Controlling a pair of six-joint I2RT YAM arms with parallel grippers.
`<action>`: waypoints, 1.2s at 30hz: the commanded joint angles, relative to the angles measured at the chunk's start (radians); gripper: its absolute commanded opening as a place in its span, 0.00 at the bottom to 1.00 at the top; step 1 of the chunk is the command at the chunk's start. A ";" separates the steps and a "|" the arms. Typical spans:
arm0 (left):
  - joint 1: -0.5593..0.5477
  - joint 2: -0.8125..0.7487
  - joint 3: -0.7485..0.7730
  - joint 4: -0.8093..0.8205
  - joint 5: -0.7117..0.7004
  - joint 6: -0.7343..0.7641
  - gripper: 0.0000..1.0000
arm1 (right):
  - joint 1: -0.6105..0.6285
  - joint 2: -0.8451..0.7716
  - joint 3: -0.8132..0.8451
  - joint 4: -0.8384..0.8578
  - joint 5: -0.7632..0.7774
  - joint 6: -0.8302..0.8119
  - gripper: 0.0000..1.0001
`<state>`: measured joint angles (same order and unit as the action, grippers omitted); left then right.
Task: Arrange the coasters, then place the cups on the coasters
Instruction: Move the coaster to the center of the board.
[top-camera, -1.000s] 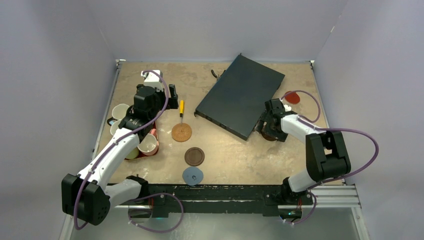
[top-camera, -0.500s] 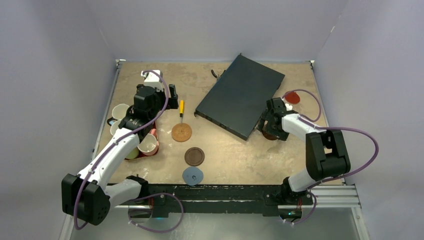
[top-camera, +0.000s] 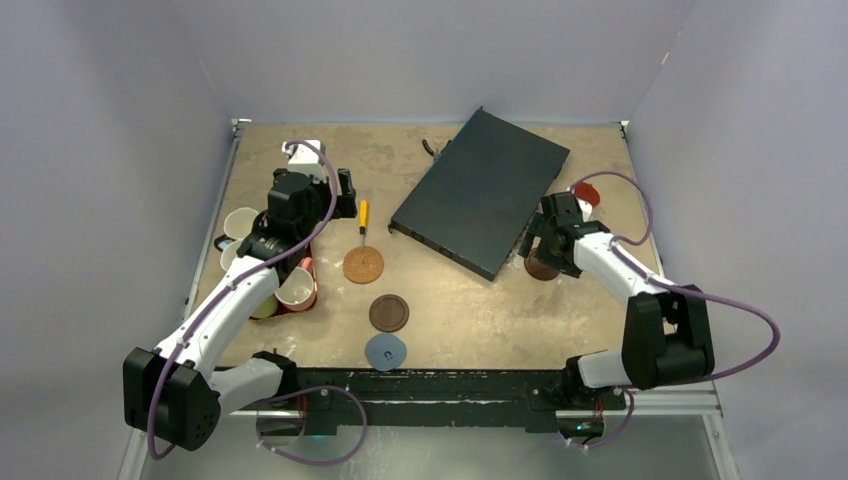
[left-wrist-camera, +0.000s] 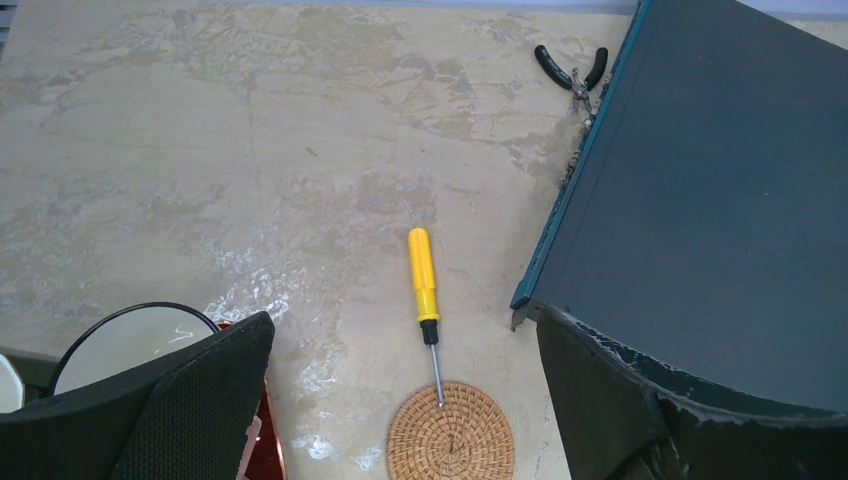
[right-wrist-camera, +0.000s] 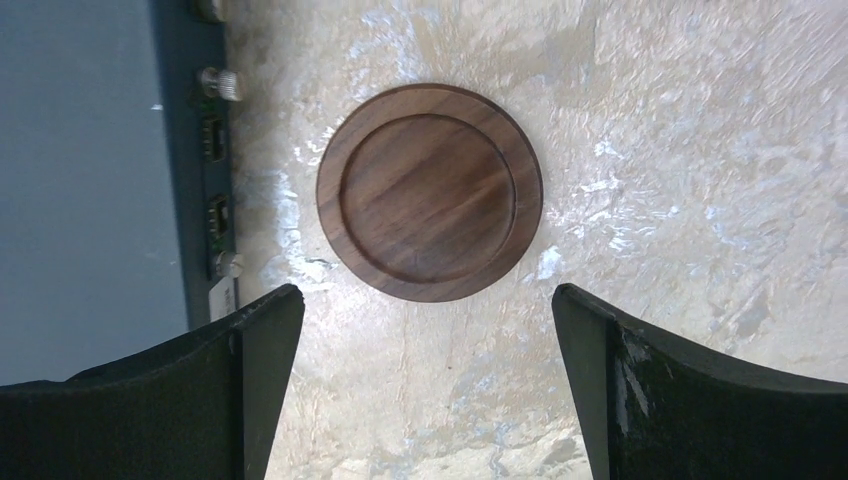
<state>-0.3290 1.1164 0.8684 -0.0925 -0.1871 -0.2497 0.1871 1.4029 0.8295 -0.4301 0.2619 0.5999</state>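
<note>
The right gripper (right-wrist-camera: 425, 325) has risen a little, jaws wide and empty, uncovering the dark wooden coaster (right-wrist-camera: 430, 192) lying flat at three o'clock beside the teal case (top-camera: 480, 190); seemingly placed. The left gripper (left-wrist-camera: 400, 330) gapes empty beyond the cups (top-camera: 241, 222) at nine o'clock.

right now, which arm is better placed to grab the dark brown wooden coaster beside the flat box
Right. The open right end effector hangs above the dark brown round wooden coaster; the left end effector is far across, by the ceramic cups.
</note>
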 joint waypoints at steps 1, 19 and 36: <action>-0.007 -0.009 0.017 0.026 -0.004 -0.002 0.99 | -0.005 -0.090 0.075 -0.046 0.019 -0.064 0.98; -0.007 -0.021 0.018 0.028 -0.016 0.008 0.99 | 0.518 -0.352 0.119 0.080 -0.151 -0.075 0.98; -0.007 -0.003 0.023 0.018 -0.046 0.009 0.99 | 1.006 0.347 0.423 0.074 0.148 0.095 0.98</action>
<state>-0.3298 1.1255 0.8684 -0.0944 -0.2165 -0.2474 1.1809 1.6955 1.1736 -0.3328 0.3309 0.6506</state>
